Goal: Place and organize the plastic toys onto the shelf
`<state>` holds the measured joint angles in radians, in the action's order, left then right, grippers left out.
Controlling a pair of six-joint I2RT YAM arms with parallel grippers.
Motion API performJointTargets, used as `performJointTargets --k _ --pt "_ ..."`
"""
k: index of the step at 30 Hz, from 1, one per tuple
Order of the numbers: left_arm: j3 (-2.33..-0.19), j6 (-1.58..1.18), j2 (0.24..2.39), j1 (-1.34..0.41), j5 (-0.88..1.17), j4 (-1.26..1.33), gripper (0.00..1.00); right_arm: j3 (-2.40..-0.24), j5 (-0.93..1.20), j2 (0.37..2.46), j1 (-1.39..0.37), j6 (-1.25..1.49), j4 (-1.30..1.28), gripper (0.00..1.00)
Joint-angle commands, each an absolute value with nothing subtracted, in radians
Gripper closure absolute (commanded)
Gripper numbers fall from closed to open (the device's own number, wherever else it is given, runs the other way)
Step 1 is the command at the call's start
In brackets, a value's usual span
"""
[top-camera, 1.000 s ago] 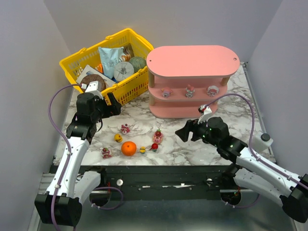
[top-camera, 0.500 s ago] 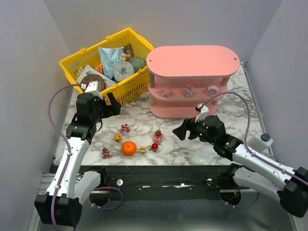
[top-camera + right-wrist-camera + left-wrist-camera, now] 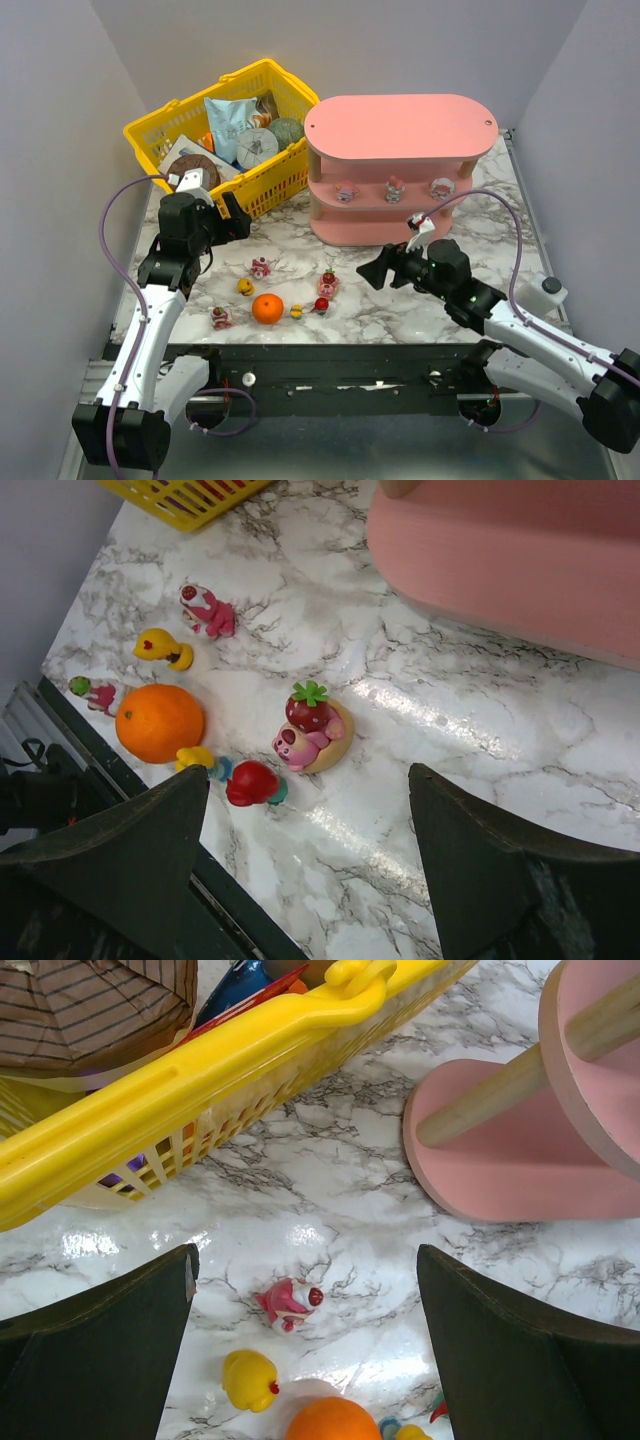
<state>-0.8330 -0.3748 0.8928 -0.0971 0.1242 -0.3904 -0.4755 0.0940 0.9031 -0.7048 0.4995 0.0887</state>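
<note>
Top external: shelf (image 3: 400,128) lengthwise left-to-right

Since a second ago, we see the right end effector (image 3: 370,271) has slid a little to the left over the white marble-patterned desk (image 3: 392,316), ending nearer the small pink plastic figurine with a red strawberry on top (image 3: 328,283); most of that shift came in the first half second, and its black-and-white arm (image 3: 520,330) has swung leftward with it
</note>
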Motion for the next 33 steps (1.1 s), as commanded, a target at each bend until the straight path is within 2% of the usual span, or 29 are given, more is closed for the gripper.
performJointTargets --k 1,11,18,22,26,33 --pt "-0.836 -0.374 0.867 -0.087 0.107 -0.387 0.01 -0.468 0.117 0.876 -0.701 0.471 0.100 0.11" --pt "-0.827 -0.385 0.781 -0.087 0.146 -0.397 0.01 -0.523 0.008 0.917 -0.790 0.414 0.011 0.09" --pt "-0.813 -0.394 0.738 -0.087 0.164 -0.385 0.01 -0.552 -0.392 1.139 -1.014 0.580 0.130 0.09" --pt "-0.816 -0.397 0.735 -0.086 0.169 -0.385 0.01 -0.581 -0.459 1.256 -1.058 0.687 0.202 0.11" --pt "-0.815 -0.399 0.738 -0.086 0.179 -0.382 0.01 -0.663 -0.537 1.397 -1.094 0.753 0.170 0.12" --pt "-0.813 -0.403 0.736 -0.086 0.190 -0.377 0.01 -0.730 -0.586 1.500 -1.123 0.808 0.176 0.14"
